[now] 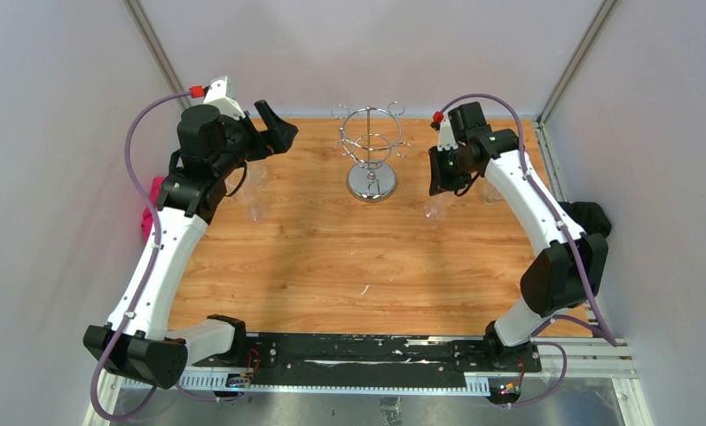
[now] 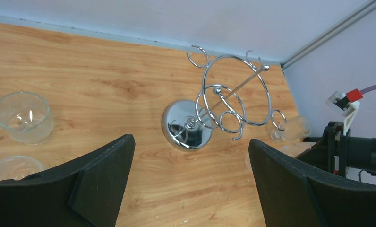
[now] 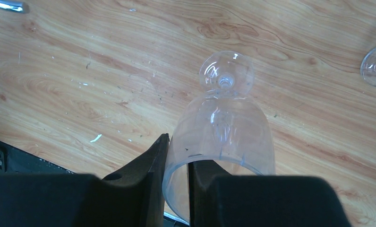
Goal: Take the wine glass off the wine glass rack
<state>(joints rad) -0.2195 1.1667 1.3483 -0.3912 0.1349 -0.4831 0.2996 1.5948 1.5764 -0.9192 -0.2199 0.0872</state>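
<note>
The chrome wine glass rack (image 1: pixel 372 149) stands at the back middle of the wooden table, and its looped hooks (image 2: pixel 224 101) carry no glass. My right gripper (image 1: pixel 444 180) is to the right of the rack, shut on the rim of a clear wine glass (image 3: pixel 222 127). One finger is inside the bowl and the other outside (image 3: pixel 178 152). The glass's foot (image 3: pixel 226 71) points down at the table; I cannot tell if it touches. My left gripper (image 1: pixel 276 133) is left of the rack, open with nothing between its fingers (image 2: pixel 191 140).
Two clear glasses (image 2: pixel 23 116) (image 2: pixel 11 168) stand on the table under my left arm. Another glass (image 2: pixel 290 128) stands right of the rack, beside my right arm. A pink object (image 1: pixel 152 209) lies at the table's left edge. Grey walls close in on three sides.
</note>
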